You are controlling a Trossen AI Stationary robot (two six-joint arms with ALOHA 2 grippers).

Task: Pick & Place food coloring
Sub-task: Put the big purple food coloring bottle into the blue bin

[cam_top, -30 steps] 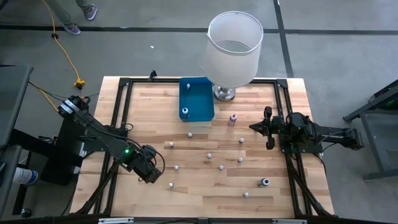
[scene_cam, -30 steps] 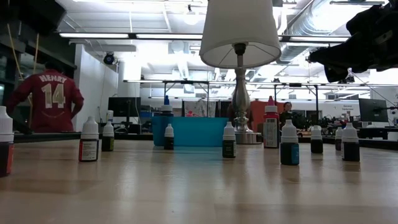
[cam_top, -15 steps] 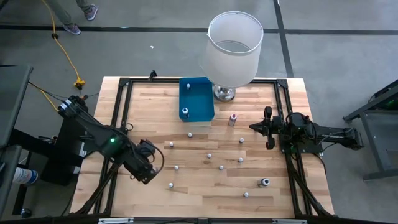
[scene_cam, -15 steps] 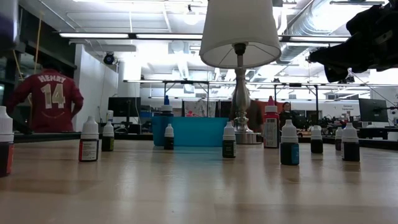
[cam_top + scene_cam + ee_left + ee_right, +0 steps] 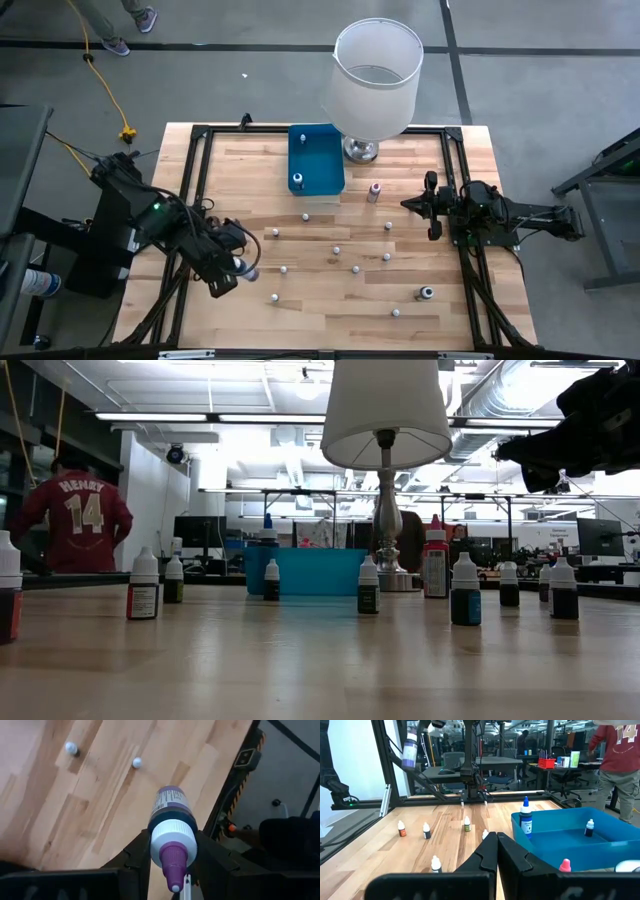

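My left gripper (image 5: 243,267) is over the table's left near part, shut on a purple food coloring bottle (image 5: 171,820) with a white collar and purple tip. The right wrist view shows that bottle (image 5: 410,747) high above the wood. Several other small white-capped bottles stand on their bases across the table, such as one near my left gripper (image 5: 272,298), a pink one (image 5: 374,190) and a dark one (image 5: 427,293). Two more (image 5: 297,180) stand in the blue tray (image 5: 325,150). My right gripper (image 5: 496,851) waits shut at the right side (image 5: 428,206). My left gripper pinches the purple bottle between its two fingers (image 5: 137,854) at the white collar (image 5: 172,836), just below the tip. The fingers come from above, pointing down. The bottle is lifted clear, with its tip toward the wrist and its body (image 5: 168,805) pointing down at the table.
A big white lamp (image 5: 375,75) on a metal base (image 5: 361,150) stands at the far edge beside the tray. A black frame (image 5: 195,170) runs along the table's sides. Bare wood lies along the near edge (image 5: 330,325). A person in a red shirt (image 5: 75,520) stands beyond the table.
My left arm has risen, turning its wrist, with the purple bottle still in its fingers. The bottles on the table and my right arm have stayed put.
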